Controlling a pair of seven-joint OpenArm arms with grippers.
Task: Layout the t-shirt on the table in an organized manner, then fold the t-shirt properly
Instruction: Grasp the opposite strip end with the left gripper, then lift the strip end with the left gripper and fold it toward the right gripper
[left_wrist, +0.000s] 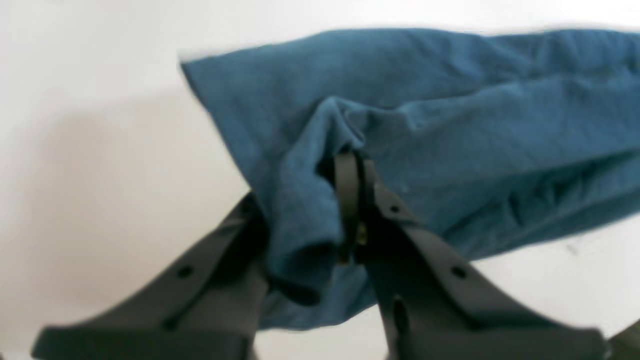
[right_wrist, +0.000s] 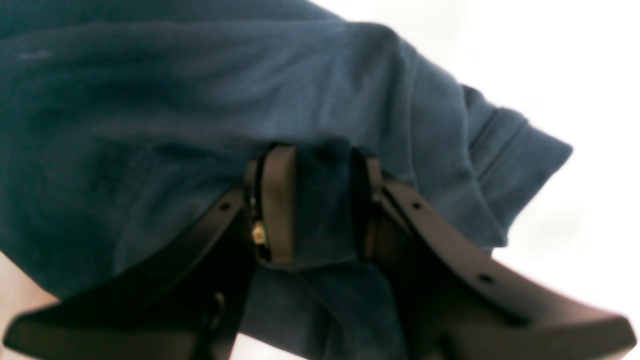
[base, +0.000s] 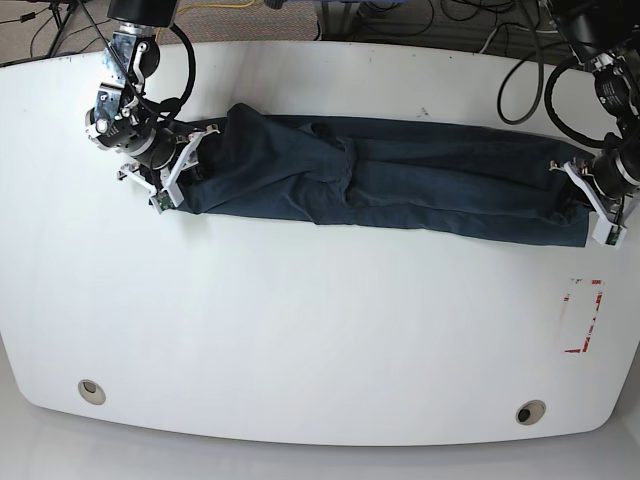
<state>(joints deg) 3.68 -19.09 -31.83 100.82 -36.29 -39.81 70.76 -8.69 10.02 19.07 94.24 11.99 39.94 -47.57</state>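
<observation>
T-shirt lies stretched as a long band across the far half of the table, 9 to 3 o'clock. Right gripper clamps cloth at the 9 o'clock end; left gripper pinches a bunched fold at the 3 o'clock end.

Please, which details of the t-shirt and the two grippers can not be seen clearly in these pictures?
- Left wrist view: left gripper fingertips are buried in t-shirt folds; image blurred.
- Right wrist view: right gripper covers the pinched cloth; t-shirt is cut off left.
- Base view: the bunched t-shirt hides its own sleeves and neck.
</observation>
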